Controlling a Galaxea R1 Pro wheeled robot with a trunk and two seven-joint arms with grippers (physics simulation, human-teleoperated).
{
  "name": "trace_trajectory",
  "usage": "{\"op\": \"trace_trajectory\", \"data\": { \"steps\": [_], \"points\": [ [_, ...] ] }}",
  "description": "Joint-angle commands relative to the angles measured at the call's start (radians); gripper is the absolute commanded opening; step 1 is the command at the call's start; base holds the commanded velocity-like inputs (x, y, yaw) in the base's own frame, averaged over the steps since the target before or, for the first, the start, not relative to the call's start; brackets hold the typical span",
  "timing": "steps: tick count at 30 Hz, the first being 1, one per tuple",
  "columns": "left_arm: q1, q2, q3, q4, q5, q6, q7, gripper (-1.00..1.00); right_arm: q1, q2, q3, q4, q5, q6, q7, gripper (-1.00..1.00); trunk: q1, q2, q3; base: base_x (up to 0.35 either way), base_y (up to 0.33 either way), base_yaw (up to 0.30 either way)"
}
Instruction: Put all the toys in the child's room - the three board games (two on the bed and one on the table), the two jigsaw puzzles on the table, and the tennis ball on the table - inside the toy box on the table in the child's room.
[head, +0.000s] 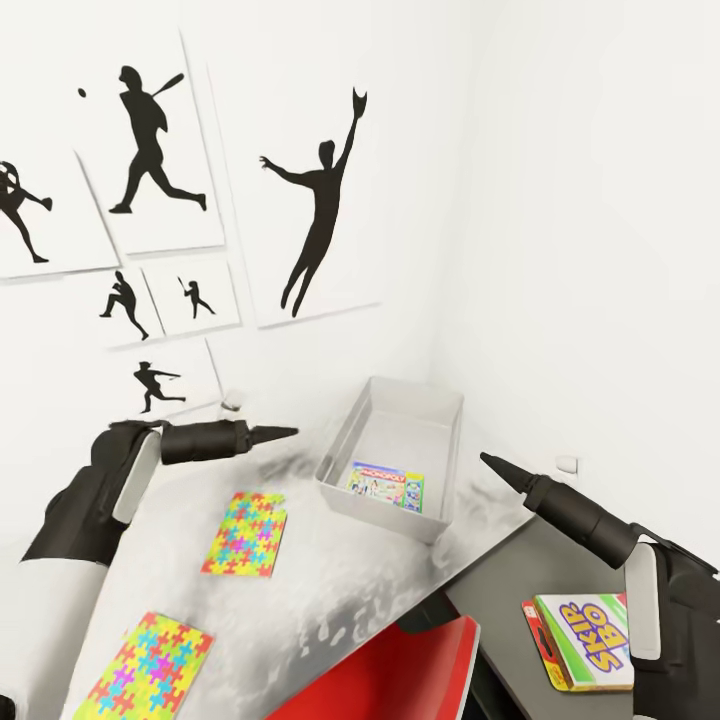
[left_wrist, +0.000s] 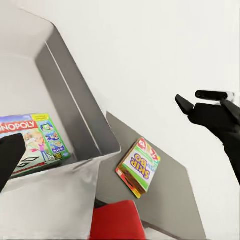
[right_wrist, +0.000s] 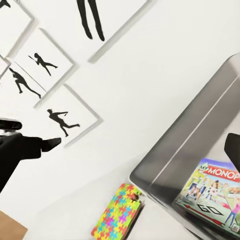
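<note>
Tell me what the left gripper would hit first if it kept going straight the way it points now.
Probably the toy box: the left gripper points at its near long wall, just short of it. Height is unclear; it might pass over the rim, above the Monopoly game inside.

- Toy box (head: 345, 445): light grey.
- Board game (head: 386, 486) inside: blue, green, cartoon figures.
- SKIP-BO game (head: 588, 640): green, yellow, red.
- Jigsaw puzzles (head: 245, 533) (head: 150, 668): multicoloured interlocking pieces.
- Table (head: 330, 580): grey speckled.
- Wall prints (head: 310, 180): black silhouettes on white.

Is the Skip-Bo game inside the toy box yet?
No, the SKIP-BO box lies on the lower dark wing, outside the toy box.
</note>
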Motion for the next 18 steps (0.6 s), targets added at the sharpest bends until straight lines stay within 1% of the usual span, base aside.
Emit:
{"op": "trace_trajectory", "data": {
  "steps": [1, 2, 3, 4, 5, 6, 8, 10, 11, 13, 16, 18],
  "points": [
    [0.037, 0.031, 0.034, -0.026, 0.003, 0.005, -0.043, 1.00, -0.001, 0.001, -0.002, 0.000, -0.001, 0.004, 0.003, 1.00, 0.000, -0.001, 0.000, 0.000, 0.000, 0.000],
    [0.071, 0.056, 0.069, -0.048, 0.003, 0.006, -0.083, 1.00, -0.001, 0.001, -0.002, 0.000, -0.001, 0.003, 0.004, 1.00, 0.000, -0.001, 0.002, 0.000, 0.000, 0.000],
    [0.105, 0.075, 0.102, -0.070, 0.003, 0.006, -0.123, 1.00, -0.001, 0.001, -0.001, 0.000, -0.001, 0.003, 0.005, 1.00, 0.000, -0.001, 0.004, 0.000, 0.000, 0.000],
    [0.122, 0.083, 0.118, -0.080, 0.003, 0.005, -0.143, 1.00, -0.001, 0.001, -0.001, 0.000, -0.001, 0.003, 0.005, 1.00, 0.000, -0.001, 0.005, 0.000, 0.000, 0.000],
    [0.158, 0.094, 0.150, -0.096, 0.002, 0.004, -0.180, 1.00, -0.001, 0.001, 0.000, 0.000, -0.001, 0.002, 0.005, 1.00, 0.000, -0.001, 0.007, 0.000, 0.000, 0.000],
    [0.176, 0.098, 0.165, -0.103, 0.002, 0.003, -0.197, 1.00, -0.001, 0.002, 0.000, 0.000, -0.001, 0.002, 0.005, 1.00, 0.000, -0.001, 0.008, 0.000, 0.000, 0.000],
    [0.249, 0.108, 0.227, -0.119, -0.002, -0.004, -0.256, 1.00, -0.001, 0.002, 0.002, 0.000, -0.001, 0.002, 0.006, 1.00, 0.000, -0.001, 0.012, 0.000, 0.000, 0.000],
    [0.313, 0.111, 0.273, -0.125, -0.006, -0.015, -0.289, 1.00, -0.001, 0.003, 0.002, 0.000, -0.001, 0.002, 0.006, 1.00, 0.000, -0.001, 0.015, 0.000, 0.000, 0.000],
    [0.326, 0.112, 0.280, -0.126, -0.006, -0.021, -0.293, 1.00, -0.001, 0.004, 0.003, 0.000, -0.001, 0.002, 0.006, 1.00, 0.000, -0.001, 0.017, 0.000, 0.000, 0.000],
    [0.370, 0.113, 0.299, -0.128, -0.003, -0.054, -0.313, 1.00, -0.001, 0.007, 0.005, 0.000, -0.001, 0.001, 0.006, 1.00, 0.000, -0.001, 0.020, 0.000, 0.000, 0.000],
    [0.405, 0.112, 0.308, -0.130, -0.002, -0.082, -0.339, 1.00, -0.001, 0.010, 0.005, 0.000, -0.001, -0.004, 0.005, 1.00, 0.000, -0.001, 0.023, 0.000, 0.000, 0.000],
    [0.417, 0.113, 0.314, -0.136, 0.000, -0.087, -0.350, 1.00, -0.001, 0.012, 0.006, 0.000, -0.001, -0.016, 0.004, 1.00, 0.000, -0.001, 0.024, 0.000, 0.000, 0.000]
  ]
}}
